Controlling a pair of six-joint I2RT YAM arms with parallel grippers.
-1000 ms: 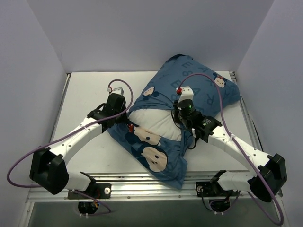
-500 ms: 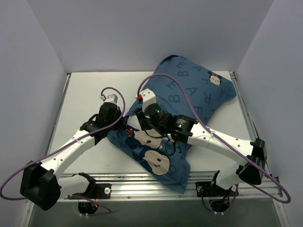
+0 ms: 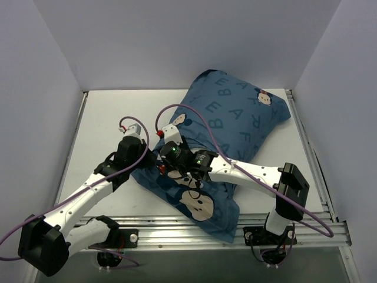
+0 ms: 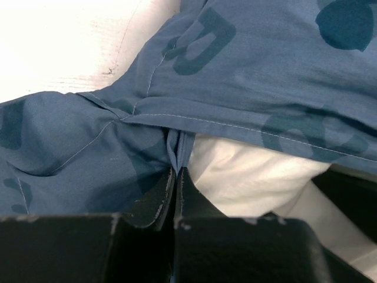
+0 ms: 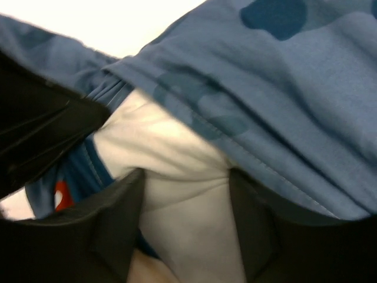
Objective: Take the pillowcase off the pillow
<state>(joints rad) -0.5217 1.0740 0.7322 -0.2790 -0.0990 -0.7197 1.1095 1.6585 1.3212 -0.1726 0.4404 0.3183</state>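
The blue printed pillowcase (image 3: pixel 235 118) lies across the table from far right to near centre, and the pillow inside it is mostly hidden in the top view. My left gripper (image 3: pixel 146 164) is at the case's left edge. In the left wrist view it (image 4: pixel 177 170) is shut on a fold of the pillowcase (image 4: pixel 265 71), with the white pillow (image 4: pixel 247 177) bulging out beside it. My right gripper (image 3: pixel 168 166) reaches across to the same opening. In the right wrist view it (image 5: pixel 187 221) is open, its fingers (image 5: pixel 112 227) straddling the pillow (image 5: pixel 177 159) under the pillowcase hem (image 5: pixel 283 112).
The grey table (image 3: pixel 112 118) is walled by white panels at the back and both sides. A metal rail (image 3: pixel 177 224) runs along the near edge. Purple cables (image 3: pixel 194 115) loop over the pillowcase from the right arm.
My right arm has swung left across the pillowcase to its opening by my left gripper. The bare pillow that showed from above is now mostly hidden by that arm. The left gripper moved slightly nearer.
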